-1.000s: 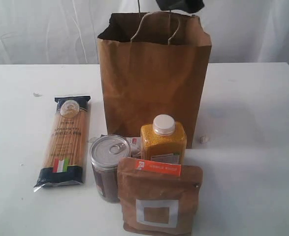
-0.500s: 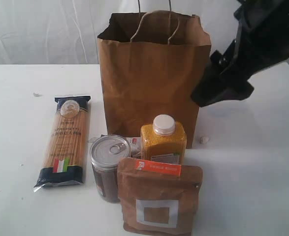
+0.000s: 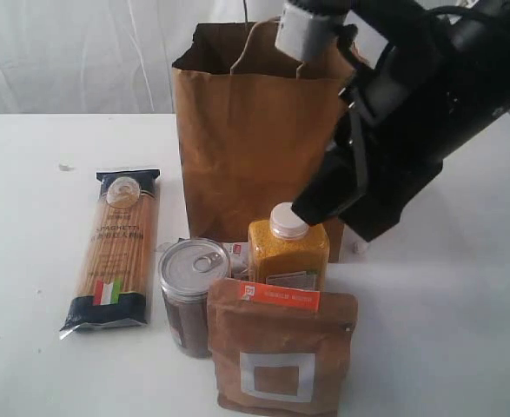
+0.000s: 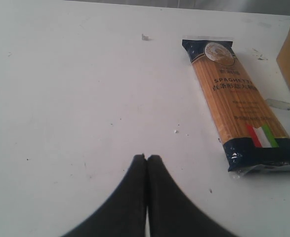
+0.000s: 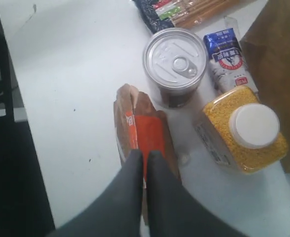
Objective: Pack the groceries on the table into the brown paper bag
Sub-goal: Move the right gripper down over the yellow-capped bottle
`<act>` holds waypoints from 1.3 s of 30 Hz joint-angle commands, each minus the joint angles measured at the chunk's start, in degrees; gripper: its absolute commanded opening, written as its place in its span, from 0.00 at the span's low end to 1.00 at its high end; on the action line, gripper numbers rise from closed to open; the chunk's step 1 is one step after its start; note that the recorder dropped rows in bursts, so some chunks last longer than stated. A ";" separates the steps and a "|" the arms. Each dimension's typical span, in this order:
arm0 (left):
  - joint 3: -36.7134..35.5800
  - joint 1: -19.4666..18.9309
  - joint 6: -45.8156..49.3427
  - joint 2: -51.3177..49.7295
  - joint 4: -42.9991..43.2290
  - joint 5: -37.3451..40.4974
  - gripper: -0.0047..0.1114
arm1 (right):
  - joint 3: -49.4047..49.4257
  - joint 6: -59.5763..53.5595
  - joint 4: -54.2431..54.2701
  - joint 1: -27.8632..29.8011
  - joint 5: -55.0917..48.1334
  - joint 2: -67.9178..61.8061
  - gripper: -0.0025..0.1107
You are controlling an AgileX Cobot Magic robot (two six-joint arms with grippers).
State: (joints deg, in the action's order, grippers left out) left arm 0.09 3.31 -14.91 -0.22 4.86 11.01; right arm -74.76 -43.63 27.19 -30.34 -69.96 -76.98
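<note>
Right gripper fingers pressed together, empty, over the pouch in front of the bag; left gripper likewise closed and empty; bag contents hidden.

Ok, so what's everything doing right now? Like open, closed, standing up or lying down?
Brown paper bag, upright, top open.
Spaghetti packet, lying flat, sealed.
Pull-tab tin, upright, lid unopened.
Yellow bottle, upright, white cap on.
Brown pouch, standing, top closed.
Blue and white packet, lying flat.
Left fingers, shut, empty.
Right fingers, shut, empty.
</note>
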 commanded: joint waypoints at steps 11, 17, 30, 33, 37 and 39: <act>-0.09 0.35 -0.04 0.22 0.09 -0.28 0.04 | 2.07 -8.21 -13.74 -2.33 0.00 0.28 0.02; -0.09 0.35 -0.04 0.22 0.09 -0.28 0.04 | 8.99 -21.66 -13.74 -2.33 6.88 0.28 0.04; -0.09 0.35 -0.04 0.22 0.09 -0.28 0.04 | 13.74 -27.12 -9.65 -2.33 25.96 -0.32 0.62; -0.09 0.35 -0.04 0.22 0.09 -0.28 0.04 | 14.92 -28.60 -9.65 -2.33 28.24 -1.30 0.69; -0.09 0.35 -0.04 0.22 0.09 -0.28 0.04 | 15.13 -28.62 -9.65 -2.33 29.48 -2.80 0.69; -0.09 0.35 -0.04 0.22 0.09 -0.28 0.04 | 15.13 -28.62 -9.65 -2.33 30.20 -3.80 0.69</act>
State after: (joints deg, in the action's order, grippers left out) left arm 0.09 3.31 -14.91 -0.22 4.86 11.01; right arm -59.91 -71.53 16.95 -32.55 -41.27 -79.87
